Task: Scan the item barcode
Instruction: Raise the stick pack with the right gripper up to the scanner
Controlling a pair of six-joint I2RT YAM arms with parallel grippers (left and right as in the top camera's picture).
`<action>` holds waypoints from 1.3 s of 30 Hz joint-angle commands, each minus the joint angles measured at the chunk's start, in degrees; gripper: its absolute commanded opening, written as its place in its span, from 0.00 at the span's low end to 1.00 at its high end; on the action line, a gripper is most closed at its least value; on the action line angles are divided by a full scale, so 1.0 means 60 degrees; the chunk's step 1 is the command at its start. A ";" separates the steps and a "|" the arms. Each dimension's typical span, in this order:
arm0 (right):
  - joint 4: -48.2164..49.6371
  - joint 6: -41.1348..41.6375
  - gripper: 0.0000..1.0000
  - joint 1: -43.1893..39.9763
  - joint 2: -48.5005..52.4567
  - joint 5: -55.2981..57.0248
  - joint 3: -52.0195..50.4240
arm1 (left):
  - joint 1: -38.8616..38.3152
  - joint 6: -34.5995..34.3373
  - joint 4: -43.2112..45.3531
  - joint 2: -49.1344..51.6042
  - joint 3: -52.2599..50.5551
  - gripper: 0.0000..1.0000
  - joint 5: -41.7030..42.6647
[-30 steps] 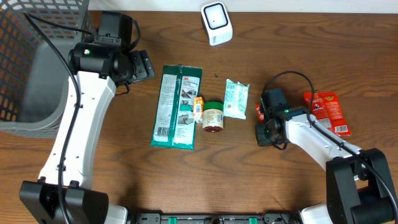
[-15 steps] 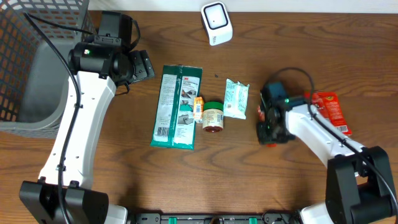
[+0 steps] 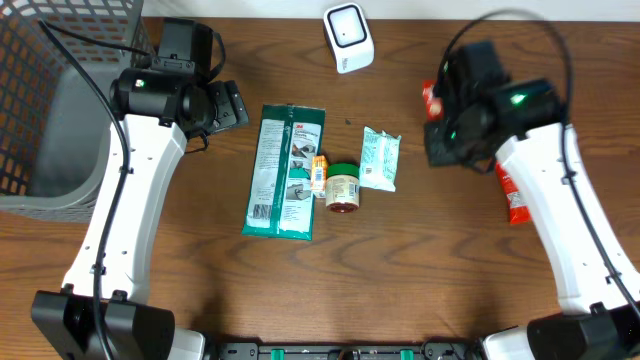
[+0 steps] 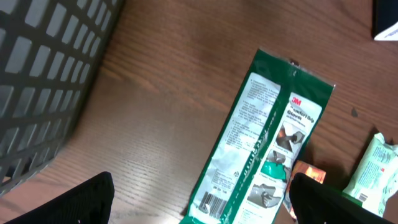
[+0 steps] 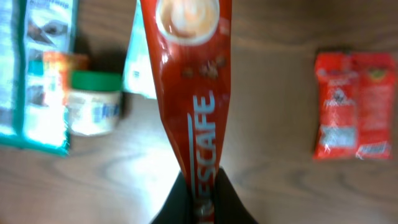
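The Nescafe sachet (image 5: 189, 81) is a long, glossy red stick pack. I judge it to be very light, soft through the body and slippery on its film, so it will bend or swing rather than hold a line. The right gripper (image 5: 200, 199) has it pinched at one end with the jaws closed tight on the thin film. The rest of the pack runs straight out from the claw. That end is a sensible place to hold it, because the faces stay uncovered. I see no barcode on the face toward the wrist camera, so the pack may need turning. From overhead, the sachet sits below and to the right of the scanner (image 3: 348, 37), with only a sliver of red showing past the wrist. It appears to be off the table, not lying on it. Below the scanner lie a white-green pouch (image 3: 380, 158), a small jar (image 3: 343, 187), an orange box (image 3: 319, 172) and a long green packet (image 3: 285, 170). A red packet (image 3: 513, 195) lies well to the scanner's right, half hidden under the arm. Left of the scanner, the left gripper (image 3: 228, 106) hangs with its jaws wide and nothing in them, beside the grey basket (image 3: 40, 100).
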 commanded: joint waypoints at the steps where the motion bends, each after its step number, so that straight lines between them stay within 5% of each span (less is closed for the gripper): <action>1: -0.1126 -0.0117 0.01 -0.0033 0.1045 -0.0171 0.2317 | 0.0033 0.0058 -0.0051 0.0022 -0.0004 0.90 -0.0127; 4: -0.2648 -0.0178 0.01 -0.0015 0.2554 -0.0229 0.5027 | 0.0033 0.0058 -0.0051 0.0022 -0.0004 0.90 -0.0127; 10: -0.2521 -0.0470 0.01 0.0182 0.4685 -0.0612 0.8160 | 0.0033 0.0058 -0.0051 0.0022 -0.0004 0.90 -0.0127; 39: 0.4240 -0.2022 0.01 0.0470 0.9646 -0.0590 0.8320 | 0.0033 0.0058 -0.0055 0.0022 -0.0004 0.90 -0.0127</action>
